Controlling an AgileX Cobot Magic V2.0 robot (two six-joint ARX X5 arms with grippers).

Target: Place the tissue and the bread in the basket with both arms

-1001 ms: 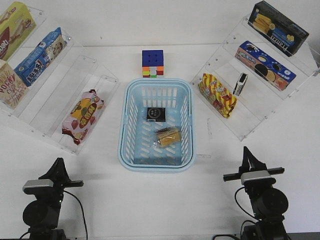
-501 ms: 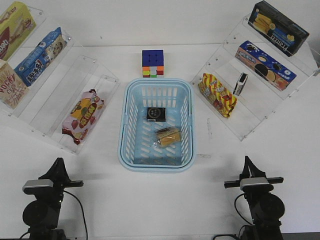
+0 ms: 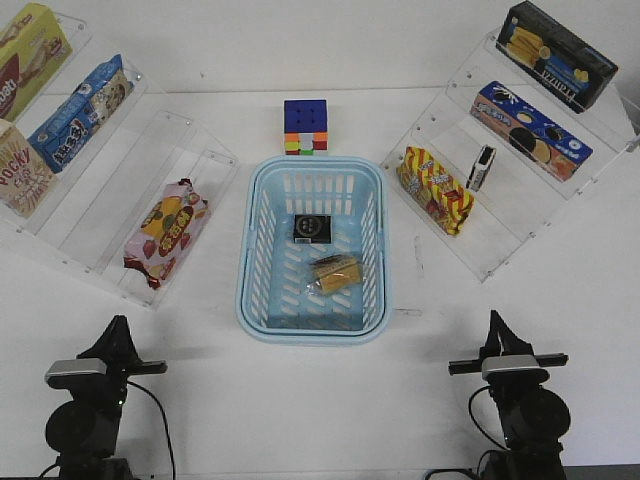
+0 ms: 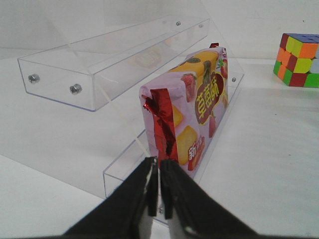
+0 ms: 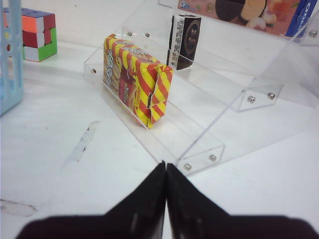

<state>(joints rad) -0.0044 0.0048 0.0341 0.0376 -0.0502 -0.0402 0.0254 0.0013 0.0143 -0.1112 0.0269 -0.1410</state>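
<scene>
The light-blue basket [image 3: 313, 335] stands in the middle of the table; its edge shows in the right wrist view [image 5: 10, 59]. The black tissue [image 3: 311, 228] pack lies flat inside it toward the back. The wrapped golden bread [image 3: 335, 273] lies inside nearer the front right. My left gripper [image 3: 118, 325] is pulled back at the front left, shut and empty [image 4: 159, 164], and faces the left shelf. My right gripper [image 3: 493, 320] is pulled back at the front right, shut and empty [image 5: 165, 167], and faces the right shelf.
Clear stepped shelves flank the basket. The left holds a strawberry snack bag [image 3: 166, 230] [image 4: 192, 114] and snack boxes. The right holds a red-yellow striped bag [image 3: 434, 190] [image 5: 137, 87], a second upright black pack [image 3: 481, 167] [image 5: 184, 42] and boxes. A colour cube [image 3: 306, 127] sits behind the basket.
My right arm has drawn back and lowered a little toward the table's front edge. The left arm, basket, tissue and bread have not moved.
</scene>
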